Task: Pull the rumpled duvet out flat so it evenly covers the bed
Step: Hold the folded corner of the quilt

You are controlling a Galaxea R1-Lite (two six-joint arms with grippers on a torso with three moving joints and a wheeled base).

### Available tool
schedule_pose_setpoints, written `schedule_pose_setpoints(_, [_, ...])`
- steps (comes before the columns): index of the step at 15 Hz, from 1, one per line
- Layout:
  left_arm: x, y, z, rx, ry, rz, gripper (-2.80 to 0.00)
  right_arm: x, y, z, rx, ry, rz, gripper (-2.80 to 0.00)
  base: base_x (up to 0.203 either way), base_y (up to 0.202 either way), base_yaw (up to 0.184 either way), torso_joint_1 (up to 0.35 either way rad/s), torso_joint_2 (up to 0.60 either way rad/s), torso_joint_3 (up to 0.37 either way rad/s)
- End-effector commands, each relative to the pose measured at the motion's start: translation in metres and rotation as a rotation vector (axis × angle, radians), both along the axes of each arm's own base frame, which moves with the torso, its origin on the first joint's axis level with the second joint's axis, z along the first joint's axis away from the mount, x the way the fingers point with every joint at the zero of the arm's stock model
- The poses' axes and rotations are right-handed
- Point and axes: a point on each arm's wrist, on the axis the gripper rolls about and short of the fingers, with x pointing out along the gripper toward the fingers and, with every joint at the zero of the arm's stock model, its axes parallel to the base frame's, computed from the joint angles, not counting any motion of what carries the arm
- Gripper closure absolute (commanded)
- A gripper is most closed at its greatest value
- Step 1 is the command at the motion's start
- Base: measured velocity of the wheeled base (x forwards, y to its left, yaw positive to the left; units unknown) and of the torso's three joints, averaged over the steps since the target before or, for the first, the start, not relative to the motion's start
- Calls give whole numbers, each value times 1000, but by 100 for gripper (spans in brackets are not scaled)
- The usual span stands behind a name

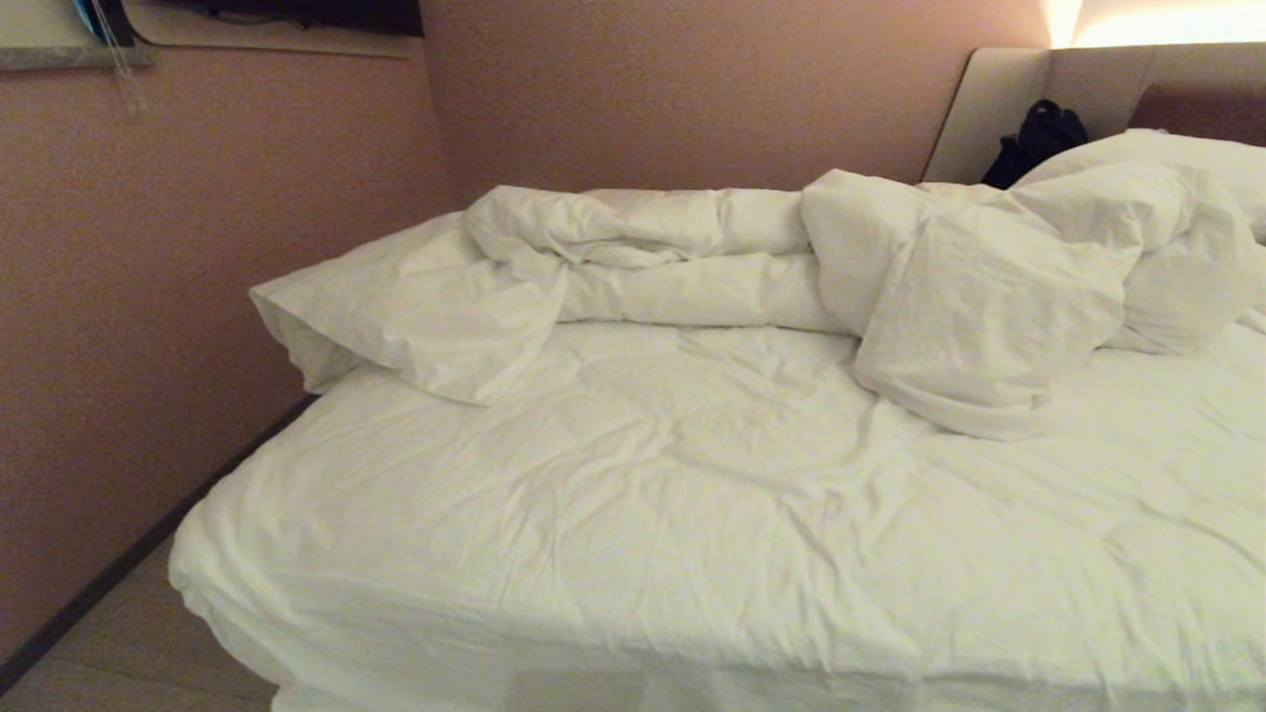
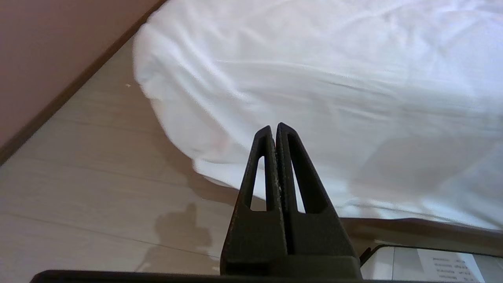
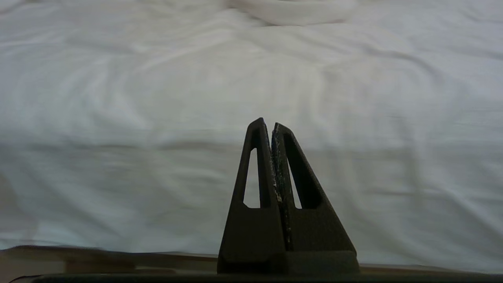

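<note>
Facing the bed [image 1: 297, 554], we see the duvet [image 1: 692, 267] heaped along its far edge, so we should reach across, take a loose corner of it, and draw it evenly toward the near edge. Our left gripper [image 2: 275, 127] and right gripper [image 3: 268, 122] are both closed on nothing, hanging by the near edge.

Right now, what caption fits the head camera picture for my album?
Rumpled duvet bunched along the far side of the bed.

No legible text, labels or numbers
</note>
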Motion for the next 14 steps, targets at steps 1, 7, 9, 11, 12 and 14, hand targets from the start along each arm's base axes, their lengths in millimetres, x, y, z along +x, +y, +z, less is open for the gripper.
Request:
schedule_pose_setpoints(1, [0, 0, 0, -1, 0, 1, 0, 0, 0, 0, 1, 0, 0, 0, 0, -195, 1, -2, -2, 2])
schedule_pose_setpoints(7, [0, 0, 0, -1, 1, 1, 0, 0, 0, 0, 0, 0, 0, 0, 0, -195, 0, 1, 2, 4])
schedule_pose_setpoints(9, [0, 0, 0, -1, 0, 0, 0, 0, 0, 0, 0, 0, 0, 0, 0, -196, 0, 0, 5, 5])
schedule_pose_setpoints(11, [0, 0, 0, -1, 0, 0, 0, 0, 0, 0, 1, 0, 0, 0, 0, -197, 1, 4, 2, 2])
schedule_pose_setpoints(12, [0, 0, 0, -1, 0, 0, 0, 0, 0, 0, 1, 0, 0, 0, 0, -199, -4, 2, 2, 6])
schedule_pose_setpoints(14, [0, 0, 0, -1, 0, 0, 0, 0, 0, 0, 0, 0, 0, 0, 0, -192, -2, 3, -1, 7])
